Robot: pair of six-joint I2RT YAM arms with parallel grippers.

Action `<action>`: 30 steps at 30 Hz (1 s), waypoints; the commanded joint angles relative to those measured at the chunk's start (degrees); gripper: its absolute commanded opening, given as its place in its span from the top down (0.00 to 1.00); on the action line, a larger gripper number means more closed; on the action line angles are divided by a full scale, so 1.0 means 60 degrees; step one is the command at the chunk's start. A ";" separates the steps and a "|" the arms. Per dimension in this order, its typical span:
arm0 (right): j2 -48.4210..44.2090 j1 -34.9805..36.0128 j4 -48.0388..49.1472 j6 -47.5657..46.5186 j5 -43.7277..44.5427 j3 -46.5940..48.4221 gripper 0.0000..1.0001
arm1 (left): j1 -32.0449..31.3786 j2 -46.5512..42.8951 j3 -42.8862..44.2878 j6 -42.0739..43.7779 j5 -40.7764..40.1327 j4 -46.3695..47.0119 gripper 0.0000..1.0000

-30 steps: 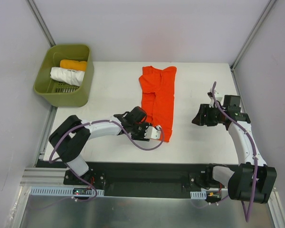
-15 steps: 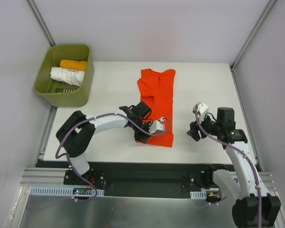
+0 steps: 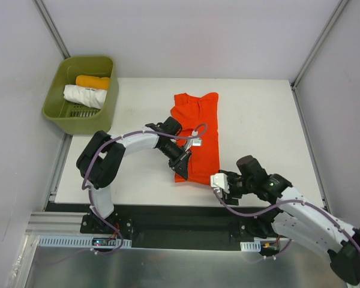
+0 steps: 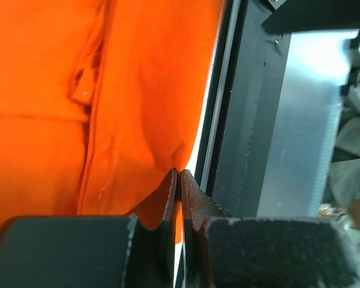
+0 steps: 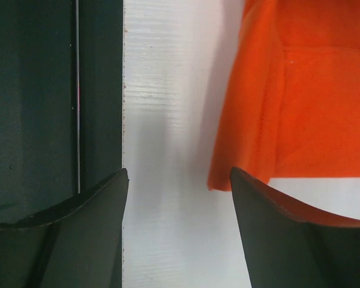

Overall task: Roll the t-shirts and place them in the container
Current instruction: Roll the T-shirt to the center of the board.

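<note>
1 red shirt (image 3: 198, 129) flat on surface (image 3: 258, 120), long axis far-to-near, hem toward me. My left pincer (image 4: 179, 180) clenched on hem's left edge. My right pincer (image 5: 179, 174) released, right hem corner just ahead, not yet gripped.

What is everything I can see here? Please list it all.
red-orange t-shirt: one, bright red-orange, folded into a long strip, middle of the table.
white t-shirt: one, white, rolled, in the basket.
yellow-orange t-shirt: one, yellow-orange, rolled, in the basket, behind the white one.
basket: one, olive green, at the table's far left corner.
table: one, white.
left tool: one, black, shut on the red-orange t-shirt's near edge.
right tool: one, black, open, beside the shirt's near corner.
</note>
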 commanded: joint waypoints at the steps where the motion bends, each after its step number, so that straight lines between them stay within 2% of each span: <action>1: 0.1139 0.0775 0.1284 0.0062 0.0704 0.0183 0.28 | 0.0348 0.0208 0.0204 -0.0373 0.1274 -0.0110 1.00; 7: 0.2283 0.1303 0.2734 0.0649 0.1642 0.0329 0.28 | 0.0568 0.0325 0.0131 -0.0227 0.1612 -0.0096 1.00; 15: 0.2694 0.1464 0.2693 0.0722 0.2418 0.1075 0.31 | 0.0656 0.0399 -0.0030 -0.0168 0.1743 -0.0081 1.00; 25: 0.2986 0.1494 0.2560 0.0649 0.2258 0.1252 0.31 | 0.0700 0.0340 0.0058 -0.0460 0.1831 -0.0081 1.00; 30: 0.3381 0.1508 0.2559 0.0560 0.1701 0.1165 0.31 | 0.0744 0.0369 0.0101 -0.0666 0.1919 -0.0008 1.00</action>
